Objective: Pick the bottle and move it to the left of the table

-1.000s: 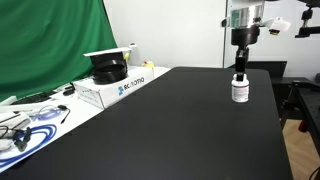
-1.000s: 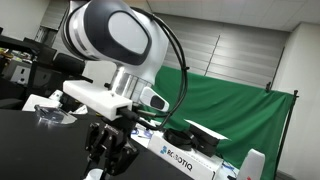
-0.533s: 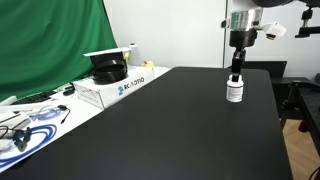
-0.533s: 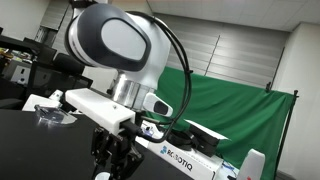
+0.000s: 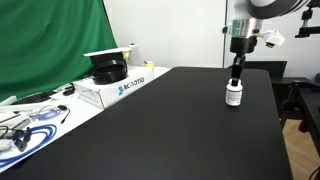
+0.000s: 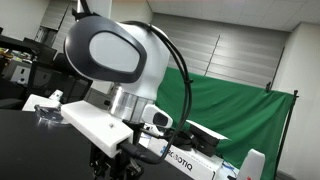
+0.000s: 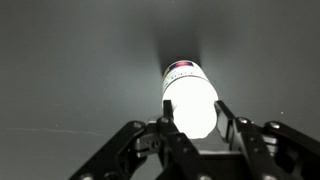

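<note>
your gripper (image 7: 195,113) is closed on the bottle (image 7: 188,88), w/ a finger each side; black desk (image 5: 170,125) just below it.

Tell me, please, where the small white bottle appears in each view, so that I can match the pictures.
Exterior view: the bottle is held right of centre just above the black table, under the gripper.
Exterior view: not in it; the arm fills the foreground.
Wrist view: bottle at centre, between the jaws.
Shared landmark: the white box, in both exterior views.
</note>
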`<act>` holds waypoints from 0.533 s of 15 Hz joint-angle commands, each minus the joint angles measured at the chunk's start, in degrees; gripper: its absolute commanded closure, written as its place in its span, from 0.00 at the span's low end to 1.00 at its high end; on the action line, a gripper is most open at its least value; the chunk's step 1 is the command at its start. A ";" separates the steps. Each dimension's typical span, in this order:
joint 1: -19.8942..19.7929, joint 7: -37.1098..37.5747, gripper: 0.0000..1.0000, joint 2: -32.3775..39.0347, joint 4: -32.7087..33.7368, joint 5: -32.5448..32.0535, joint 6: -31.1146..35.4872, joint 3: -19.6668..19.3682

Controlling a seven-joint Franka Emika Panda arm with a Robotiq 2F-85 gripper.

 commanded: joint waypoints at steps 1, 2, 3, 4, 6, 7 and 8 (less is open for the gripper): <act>-0.67 -2.11 0.81 2.87 0.00 1.51 3.68 0.11; -0.81 -2.29 0.81 3.58 0.00 1.59 4.34 0.22; -0.94 -2.42 0.81 4.16 0.00 1.62 4.87 0.33; -1.04 -2.55 0.81 4.65 0.00 1.62 5.27 0.42; -1.26 -2.81 0.31 3.24 0.02 1.97 3.14 0.70; -0.80 -1.89 0.31 2.55 0.04 1.01 2.47 0.13; -0.29 -0.86 0.24 1.75 0.07 -0.30 1.14 -0.61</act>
